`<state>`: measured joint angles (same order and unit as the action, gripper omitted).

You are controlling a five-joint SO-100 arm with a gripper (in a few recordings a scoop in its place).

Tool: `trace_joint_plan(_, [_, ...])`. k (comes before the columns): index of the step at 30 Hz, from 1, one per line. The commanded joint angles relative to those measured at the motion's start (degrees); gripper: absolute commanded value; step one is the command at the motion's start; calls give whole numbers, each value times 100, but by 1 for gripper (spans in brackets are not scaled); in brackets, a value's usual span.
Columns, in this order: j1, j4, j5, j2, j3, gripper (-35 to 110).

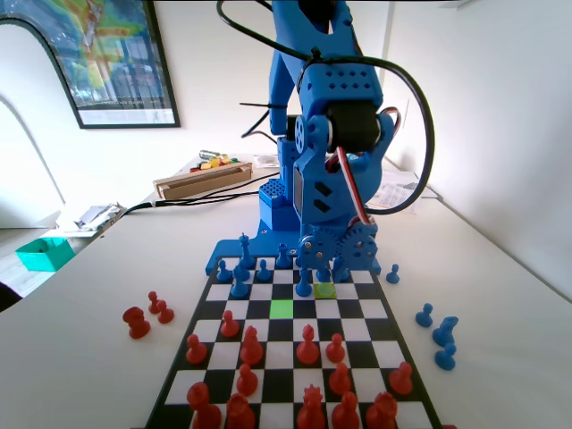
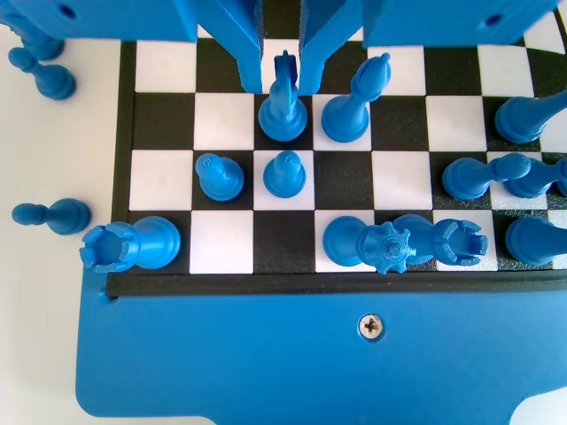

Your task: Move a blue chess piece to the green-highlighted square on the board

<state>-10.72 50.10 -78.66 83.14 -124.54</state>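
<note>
Blue plastic is sitting between my jaws: the blue chess piece (image 2: 283,104) is standing on a black square of the board (image 2: 120,159) near my end, its head rising into the narrow gap of my gripper (image 2: 282,75). My jaws are standing slightly parted on either side of that head, and I cannot tell from the wrist view whether they are actually touching it, so I am not counting this as a hold. In the fixed view my gripper (image 1: 335,259) is hanging low among the back rows, with the green-highlighted square (image 1: 281,308) lying just ahead toward the red pieces. I am judging the risks to be a slip off the rounded head and a knock to the bishop (image 2: 354,102) just beside it or the pawn (image 2: 284,173) behind.
</note>
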Motion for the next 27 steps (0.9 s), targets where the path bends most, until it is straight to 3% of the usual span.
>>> trace_joint_plan(1, [-79,35,-70,132,-35,8])
trace_joint_plan(27, [-18,70,-149,26,105,4])
